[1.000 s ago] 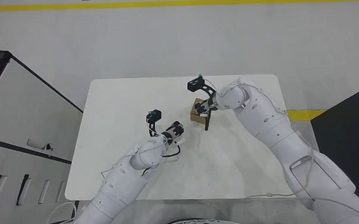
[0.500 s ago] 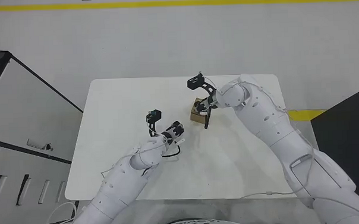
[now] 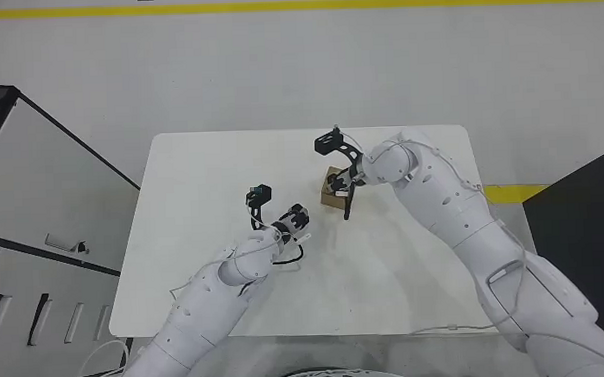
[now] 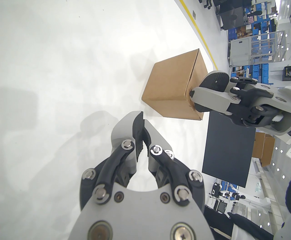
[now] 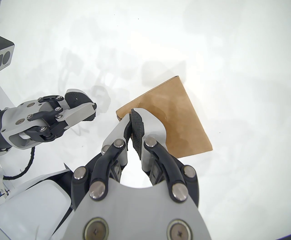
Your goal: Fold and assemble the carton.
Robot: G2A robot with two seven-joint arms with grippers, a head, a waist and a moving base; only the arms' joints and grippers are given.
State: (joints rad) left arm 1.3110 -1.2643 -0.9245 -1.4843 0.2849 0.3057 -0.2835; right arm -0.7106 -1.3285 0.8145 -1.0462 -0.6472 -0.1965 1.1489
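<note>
Carton point(image 3: 333, 186) stands on table point(image 3: 203, 222), right of centre, toward the far edge. Right gripper point(image 5: 133, 118) closed, tips touching a carton corner. Left gripper point(image 4: 141, 130) closed, empty, just short of the carton's near-left side.

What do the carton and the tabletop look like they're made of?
Carton: brown cardboard, likely corrugated, with a matte, unprinted finish. The signs are its thick raw cut edge and crisp fold lines.
Table: smooth white top, perhaps laminate or coated board. It carries faint reflections and soft shadows, so it looks semi-gloss. What lies under the surface cannot be told.
</note>
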